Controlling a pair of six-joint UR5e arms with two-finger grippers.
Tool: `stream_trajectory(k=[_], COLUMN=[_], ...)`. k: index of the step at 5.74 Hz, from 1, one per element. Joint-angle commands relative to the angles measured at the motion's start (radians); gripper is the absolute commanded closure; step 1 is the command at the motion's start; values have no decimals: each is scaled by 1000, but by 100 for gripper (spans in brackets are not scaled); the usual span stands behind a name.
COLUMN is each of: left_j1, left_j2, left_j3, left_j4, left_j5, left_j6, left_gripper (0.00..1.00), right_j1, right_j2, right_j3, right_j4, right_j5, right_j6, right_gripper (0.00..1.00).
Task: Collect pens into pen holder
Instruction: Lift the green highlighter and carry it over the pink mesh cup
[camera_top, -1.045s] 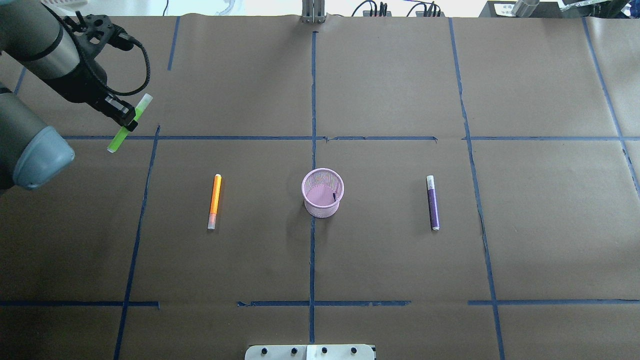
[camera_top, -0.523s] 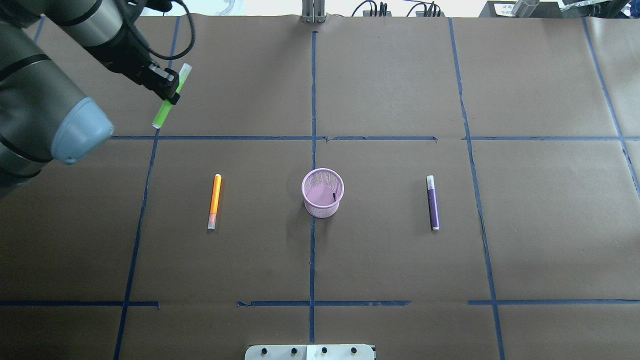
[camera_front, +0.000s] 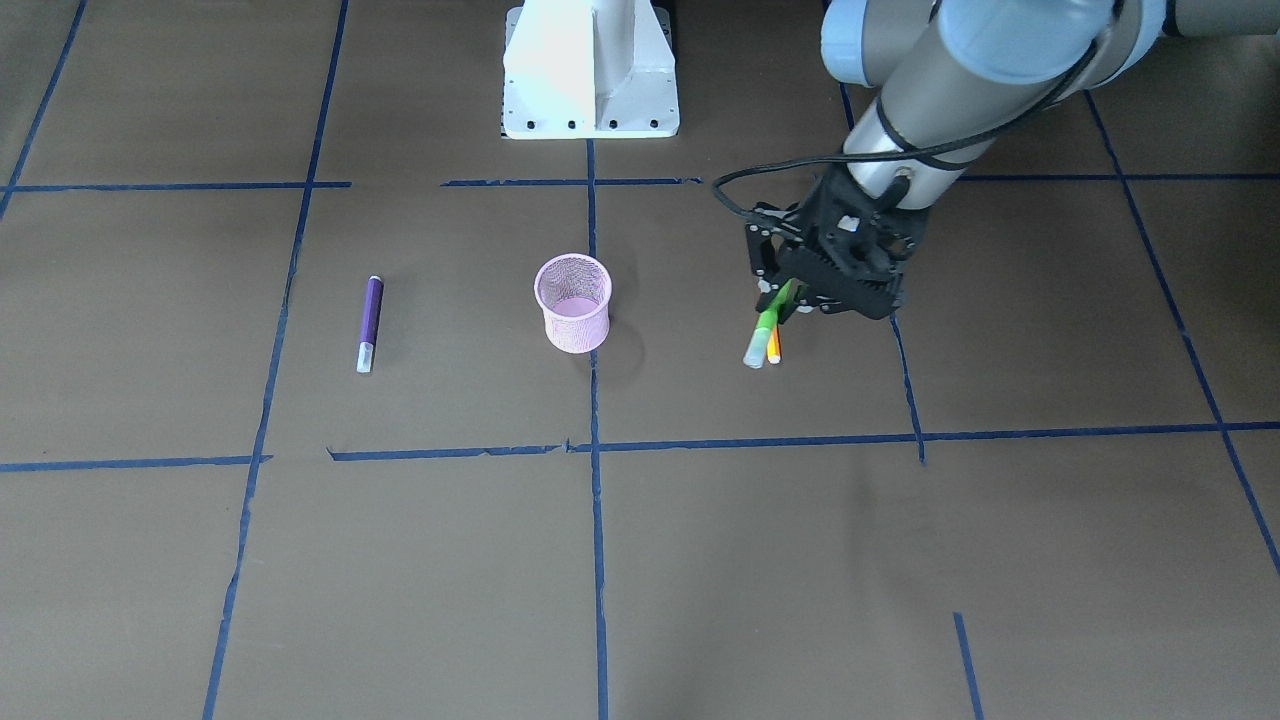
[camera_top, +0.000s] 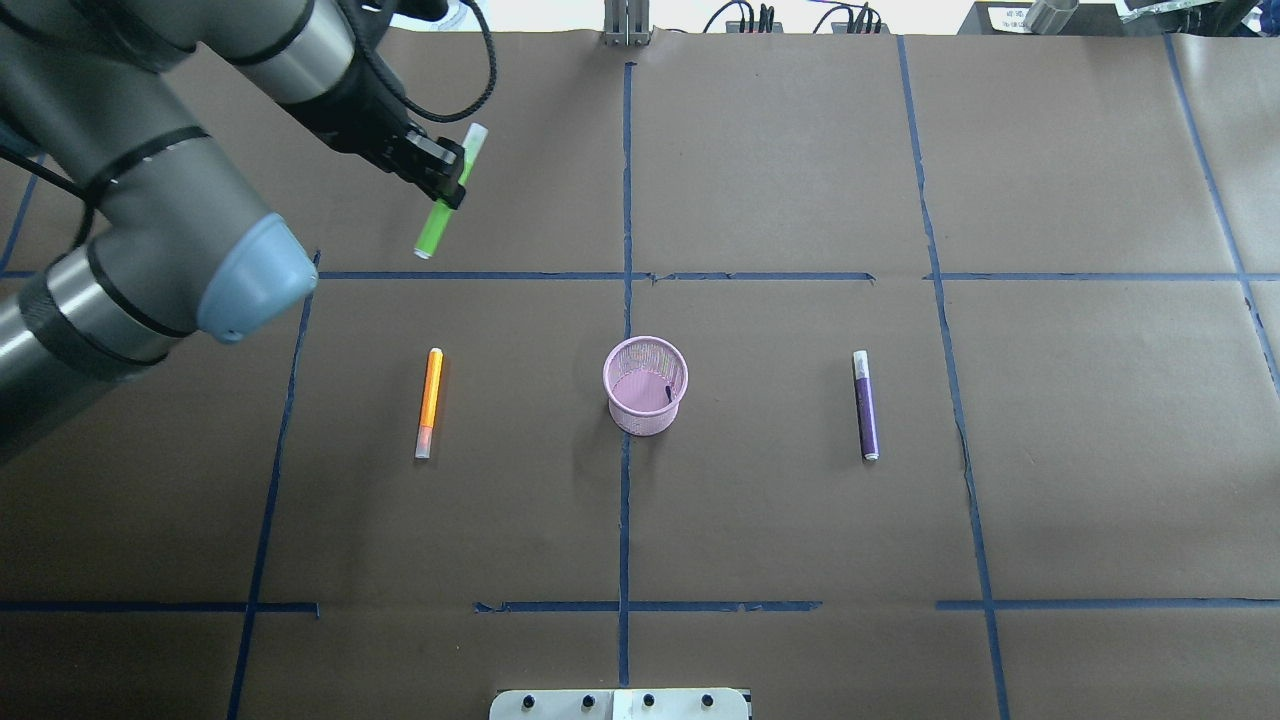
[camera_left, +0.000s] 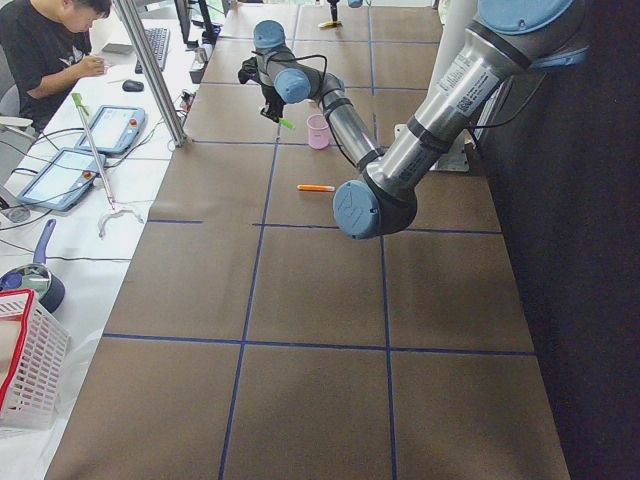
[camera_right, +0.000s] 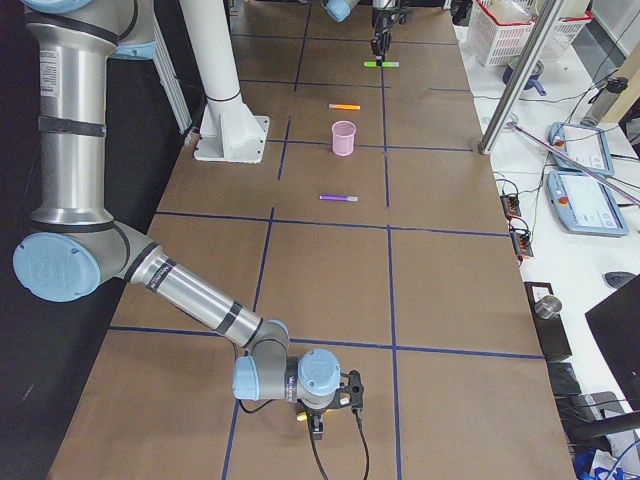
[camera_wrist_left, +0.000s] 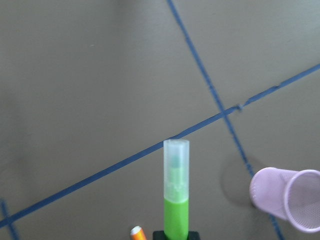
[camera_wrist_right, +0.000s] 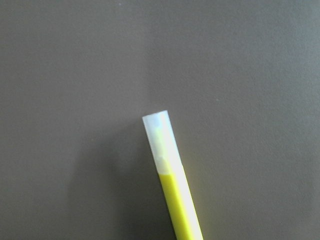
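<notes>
Barrels of green pen (camera_wrist_left: 176, 215) and yellow pen (camera_wrist_right: 179, 200) cut off.

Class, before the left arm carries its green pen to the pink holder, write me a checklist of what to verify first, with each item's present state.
1. Left claw shut on the green pen: ok, clamped on the barrel.
2. Pen holder upright, mouth up: ok.
3. Green pen above the holder: not ok, it is well off to one side.
4. Green pen upright for dropping in: not ok, it looks far from vertical.
5. Orange pen and purple pen out of the holder's way: ok, lying flat, one each side, apart from it.
6. Right claw gripping the yellow pen: cannot tell; the right wrist view shows only the pen.
</notes>
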Motion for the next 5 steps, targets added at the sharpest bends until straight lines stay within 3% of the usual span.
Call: stream_trajectory(k=[1,3,5], left_j1=[140,237,357], left_j2=[-2,12,105], left_j3=[88,112,117], left_j4=[-358,-637,-904], left_j5=[149,278,420], left_j6=[-125,-171,-227], left_gripper=[100,100,100], right_j1=[0,0,0], right_j2=[0,0,0], right_j3=[3,1,1], right_j4=[1,1,0], right_j5=[2,7,9], right_j6=[1,3,3], right_gripper=[0,0,0])
